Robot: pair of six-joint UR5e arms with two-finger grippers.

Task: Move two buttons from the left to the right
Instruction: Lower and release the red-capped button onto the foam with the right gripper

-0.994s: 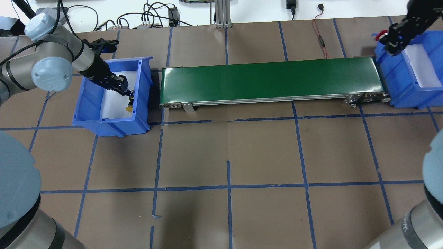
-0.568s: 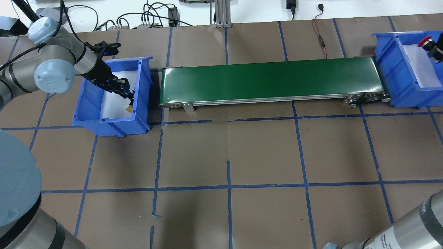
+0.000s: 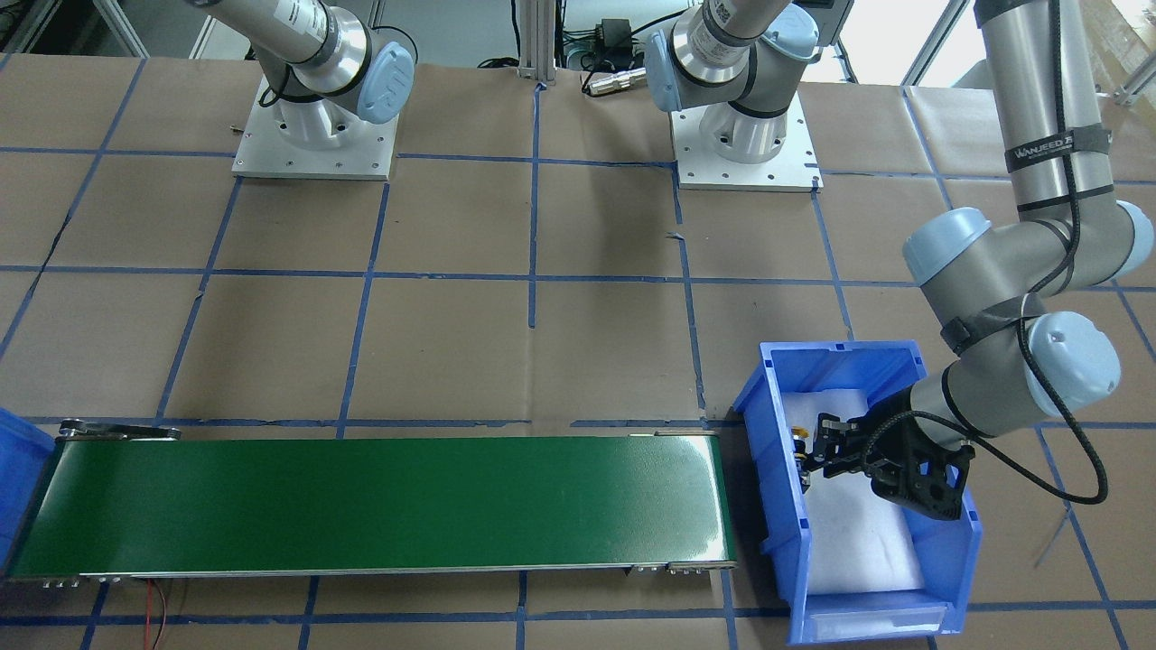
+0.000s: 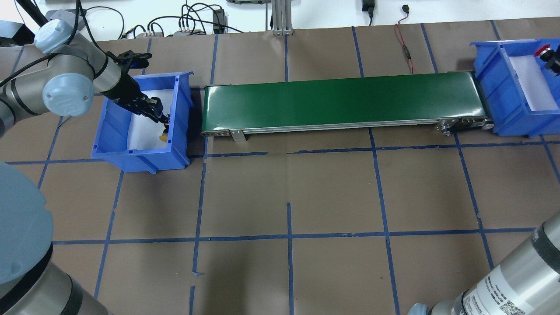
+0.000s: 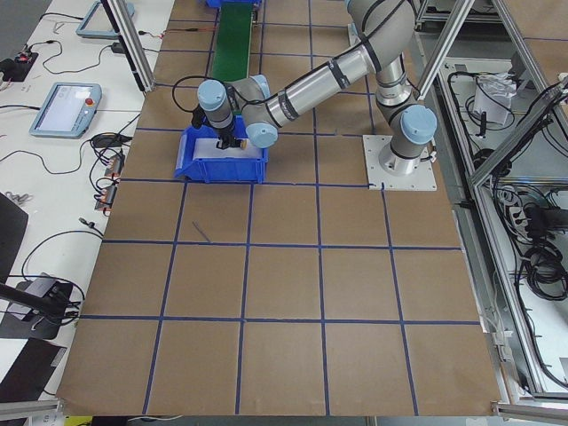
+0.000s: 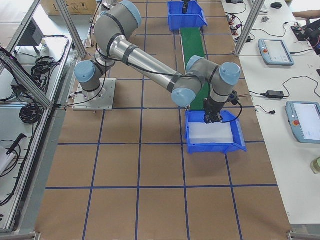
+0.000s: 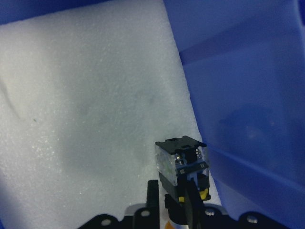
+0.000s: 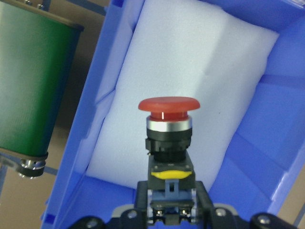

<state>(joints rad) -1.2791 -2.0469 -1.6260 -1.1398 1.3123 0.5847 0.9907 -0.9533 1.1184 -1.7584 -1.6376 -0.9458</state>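
Starting nearest, at my left end of the tabletop: the left end effector (image 7: 171, 200) is down inside the left bin (image 4: 140, 161). Its fingers look clenched on the yellow button (image 7: 181, 157) at the cap end, and the black body juts out just beside the bin wall that faces the conveyor (image 4: 341, 100). My worry here is that the hold sits at one end, so the button could twist in the fingers or clip that wall on the lift.

Farther off, past the belt, the right end effector (image 8: 171, 191) grasps the red button (image 8: 169, 121) on its side over the foam of the right bin (image 8: 267, 143). Released too high, I judge it could bounce or roll over.

Both holds show plainly in the wrist cameras. The overhead view gives only a yellow speck on the left and crops the right end effector at the frame edge, and the front-facing view catches just a sliver of the right bin.
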